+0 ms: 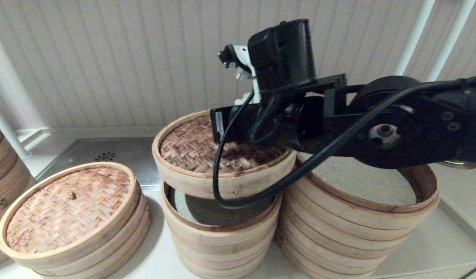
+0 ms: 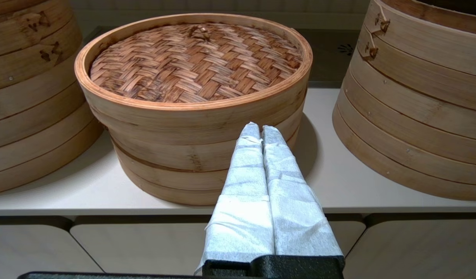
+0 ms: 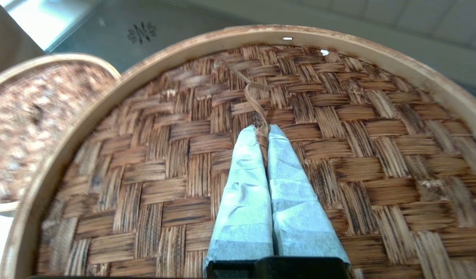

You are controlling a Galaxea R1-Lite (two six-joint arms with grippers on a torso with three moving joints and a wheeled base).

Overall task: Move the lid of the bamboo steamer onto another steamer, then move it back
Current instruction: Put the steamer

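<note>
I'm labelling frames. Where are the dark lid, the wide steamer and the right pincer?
dark lid (image 1: 191,149): head view, bare weave left of the arm.
wide steamer (image 1: 358,217): head view, outer wall of its stacked rings.
right pincer (image 3: 262,130): right wrist view, between its wrapped fingertips, pinching a lid strip.

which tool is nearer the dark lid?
Right. The right tool is shut on the dark lid's woven loop, holding it above the middle stack. The left tool sits shut, facing the knobbed-lid steamer.
</note>
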